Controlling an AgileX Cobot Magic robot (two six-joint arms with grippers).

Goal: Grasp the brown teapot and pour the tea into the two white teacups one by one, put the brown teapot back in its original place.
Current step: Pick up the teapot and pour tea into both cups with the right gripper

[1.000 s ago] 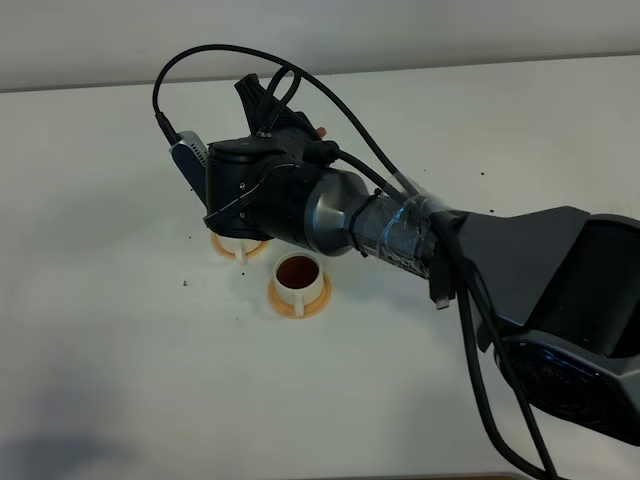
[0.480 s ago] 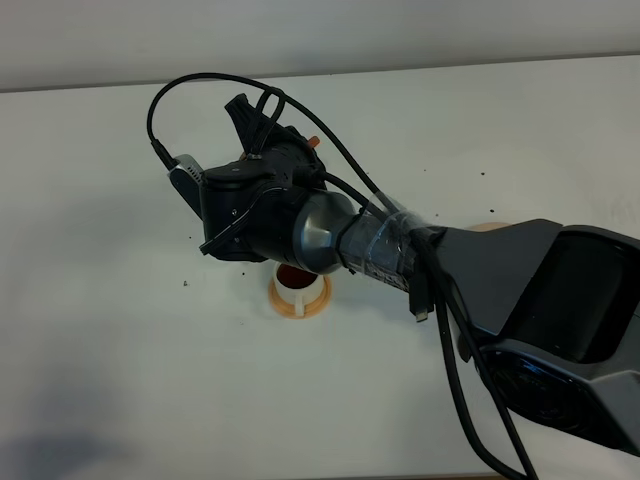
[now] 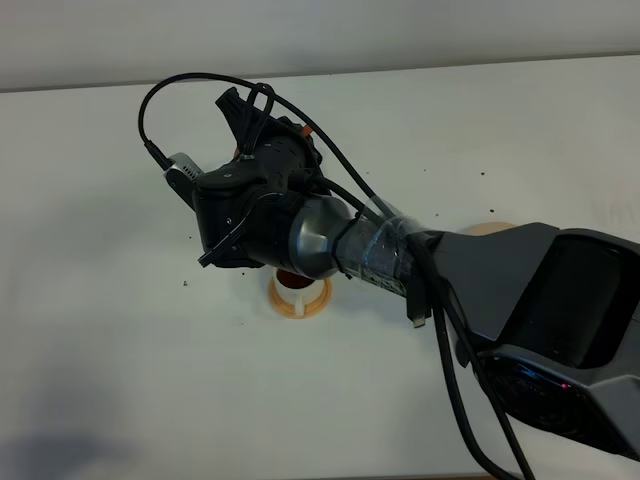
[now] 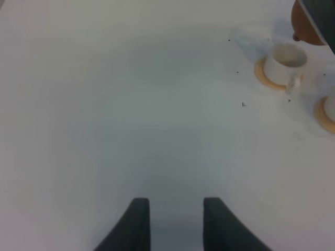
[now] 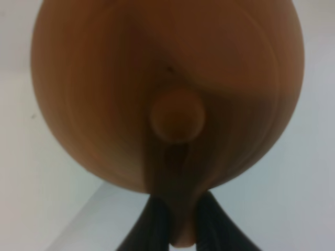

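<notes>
Tea [image 3: 293, 274] shows in one teacup [image 3: 297, 290] at centre of the high view, under the right arm [image 3: 330, 235]. Left wrist view: left gripper [image 4: 177, 222] spread, empty; other teacup [image 4: 285, 60] upper right looks unfilled, brown teapot [image 4: 306, 23] above it. Right wrist view: right gripper [image 5: 178, 222] pinches the teapot's handle [image 5: 179, 238]. Second pour seems in hand; next, tip the spout over that cup.

Soft, even light on the white table [image 3: 100, 340] — only faint grey shadows, one at its near left corner. The left wrist view is hazy; the teapot [image 5: 167, 78] fills the right wrist view — close, out of focus.
</notes>
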